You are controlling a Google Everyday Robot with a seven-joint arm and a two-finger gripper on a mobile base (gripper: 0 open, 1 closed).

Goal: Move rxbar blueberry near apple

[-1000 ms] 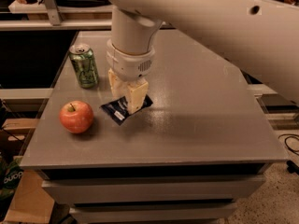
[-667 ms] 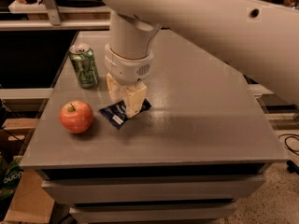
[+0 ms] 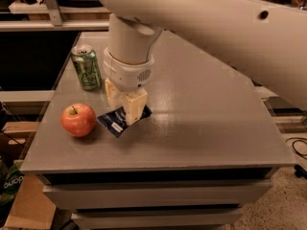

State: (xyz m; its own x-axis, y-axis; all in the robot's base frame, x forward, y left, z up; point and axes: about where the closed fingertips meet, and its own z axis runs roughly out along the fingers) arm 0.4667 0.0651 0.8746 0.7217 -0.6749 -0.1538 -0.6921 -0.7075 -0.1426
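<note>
a flat navy-blue wrapped snack bar with small white lettering, the rxbar blueberry (image 3: 114, 122), lies in the left half of the grey matte table (image 3: 206, 114), a little nearer the front edge than the back edge. its left end points toward the front left corner and its right end sticks out past the right finger.

the two-finger cream-coloured gripper (image 3: 127, 110) comes straight down from a thick white arm (image 3: 206, 23) that crosses over the table from the right edge. it sits low on the tabletop, directly over the bar. its blocky fingers (image 3: 136, 104) are opening, letting go of the wrapper.

a round red-orange apple (image 3: 78, 120) with a yellowish patch and a short stem stands near the left edge, just beside the bar's left end, with a thin strip of bare table between them.

a green aluminium soda can (image 3: 86, 67) stands upright toward the back left corner, behind the apple and just left of the gripper.
</note>
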